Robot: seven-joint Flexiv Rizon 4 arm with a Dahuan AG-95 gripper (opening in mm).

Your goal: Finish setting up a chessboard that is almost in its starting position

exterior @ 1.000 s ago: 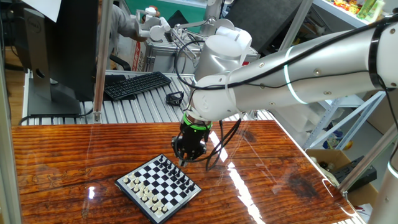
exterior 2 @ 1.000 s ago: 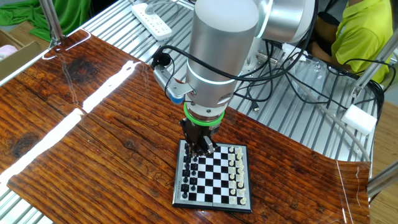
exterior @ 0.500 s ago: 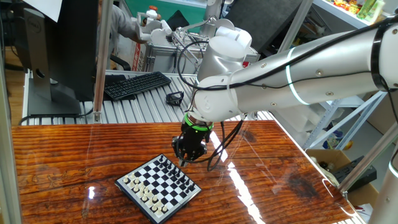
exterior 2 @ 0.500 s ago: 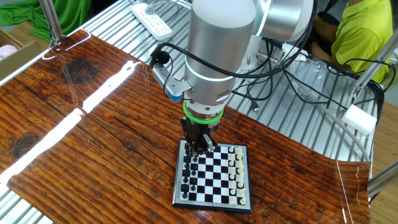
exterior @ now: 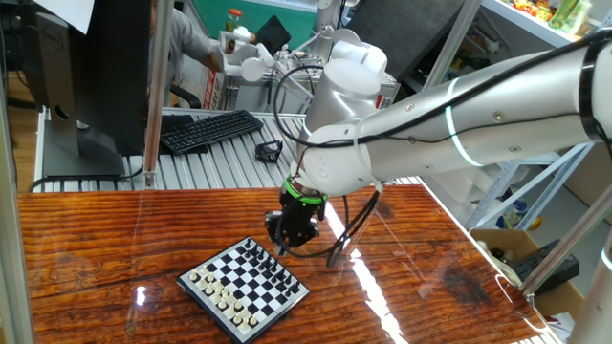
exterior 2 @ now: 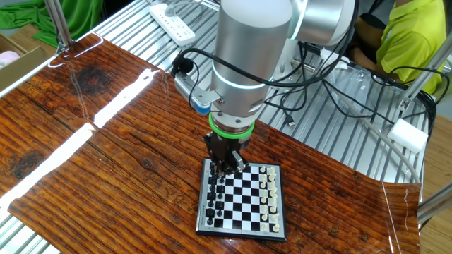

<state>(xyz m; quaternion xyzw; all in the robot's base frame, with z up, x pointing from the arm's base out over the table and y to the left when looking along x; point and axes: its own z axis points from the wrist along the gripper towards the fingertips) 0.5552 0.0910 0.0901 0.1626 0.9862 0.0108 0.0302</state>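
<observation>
Where glossy wood table [exterior 2: 106, 162] meets checkered chessboard [exterior: 245, 285] (dark-rimmed): black end effector [exterior 2: 224, 169], jaws closed, grasp unclear.

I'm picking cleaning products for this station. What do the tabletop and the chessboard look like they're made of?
The tabletop looks like dark wood with a glossy, lacquered finish: strong grain lines and bright streaks of reflected light. It could be a wood-look laminate. The chessboard looks like smooth plastic or coated metal: flat black and white squares in a thin dark rim, with a slight sheen. The pictures don't settle which.
</observation>
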